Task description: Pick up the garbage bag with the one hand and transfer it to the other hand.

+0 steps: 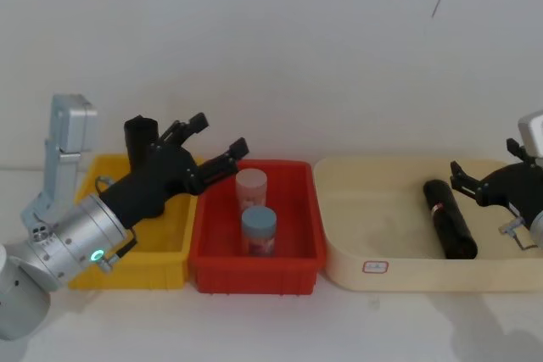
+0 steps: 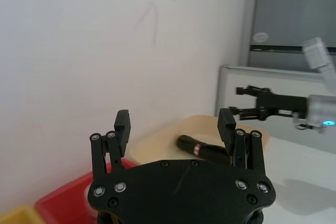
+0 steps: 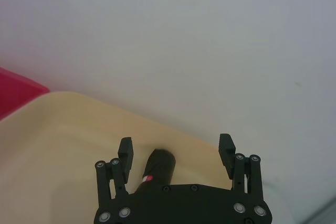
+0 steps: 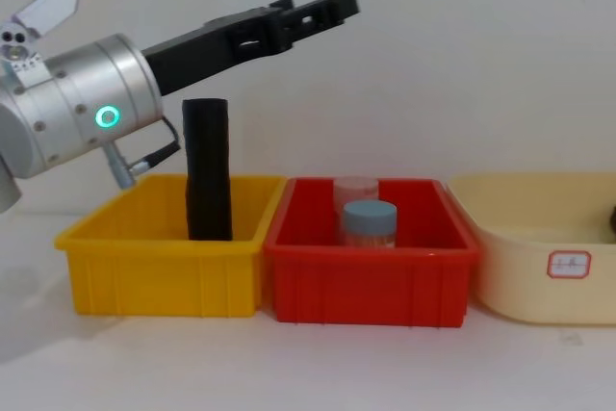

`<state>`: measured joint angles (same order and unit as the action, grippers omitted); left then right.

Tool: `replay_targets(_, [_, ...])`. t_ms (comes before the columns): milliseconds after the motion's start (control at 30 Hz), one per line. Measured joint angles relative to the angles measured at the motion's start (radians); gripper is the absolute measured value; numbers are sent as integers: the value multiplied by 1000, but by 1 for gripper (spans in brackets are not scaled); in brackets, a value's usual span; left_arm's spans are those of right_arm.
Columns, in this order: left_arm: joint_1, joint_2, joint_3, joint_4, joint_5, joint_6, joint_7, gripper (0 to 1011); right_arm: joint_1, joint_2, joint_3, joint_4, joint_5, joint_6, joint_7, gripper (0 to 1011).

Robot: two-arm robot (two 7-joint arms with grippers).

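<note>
The left hand (image 4: 322, 5), open and empty, hung at upper centre, past an upright black roll (image 4: 207, 170); best drawn back, clear of it. The right hand (image 1: 484, 158) stood open, far right.

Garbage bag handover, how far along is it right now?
The handover looks done: the garbage bag lies in the cream tray, ungripped. In hand: the left end effector hangs open and empty above the bins, near the upright black roll's top. Left to do: draw back the left end effector and the right one, which is open over the cream tray.
</note>
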<state>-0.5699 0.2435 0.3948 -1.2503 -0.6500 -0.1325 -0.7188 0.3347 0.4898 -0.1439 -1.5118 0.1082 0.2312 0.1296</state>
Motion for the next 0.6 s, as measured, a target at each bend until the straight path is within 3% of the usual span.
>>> replay_targets(267, [27, 18, -27, -19, 19, -23, 75, 1000, 15, 4, -26, -20, -13, -17, 37, 1000])
replay_targets(600, [74, 48, -73, -43, 55, -44, 177, 1000, 38, -21, -75, -26, -6, -30, 110, 1000])
